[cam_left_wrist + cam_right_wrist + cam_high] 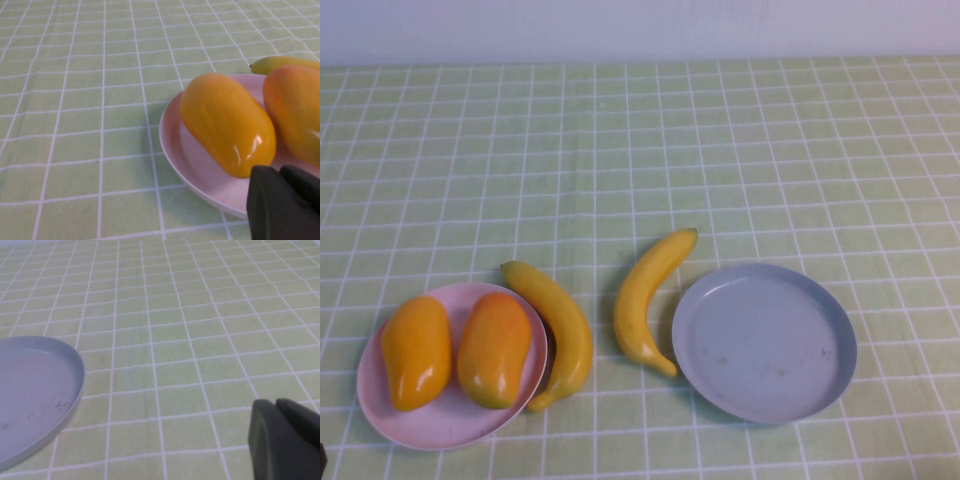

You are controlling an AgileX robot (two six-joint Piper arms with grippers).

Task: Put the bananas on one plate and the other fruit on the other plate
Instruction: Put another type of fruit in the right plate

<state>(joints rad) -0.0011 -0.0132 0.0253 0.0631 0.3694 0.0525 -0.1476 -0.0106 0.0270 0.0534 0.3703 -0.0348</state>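
A: Status? 2 mangoes (pixel 455 350) sit side by side on the pink plate (pixel 440 425), so that half looks done.

B: Yes. 2 bananas (pixel 610 310) lie on the cloth between the plates; the grey-blue plate (pixel 765 345) holds nothing.

A: Grippers?

B: Left gripper (pixel 287 205) hangs near the pink plate's rim, fingers pressed together, holding nothing. Right gripper (pixel 285 440) is over bare cloth beside the grey-blue plate, also closed.

A: You likely open the right one and go for the nearer banana.

Checked table (pixel 740 130) bears two plates (pixel 765 342), two bananas (pixel 648 297).
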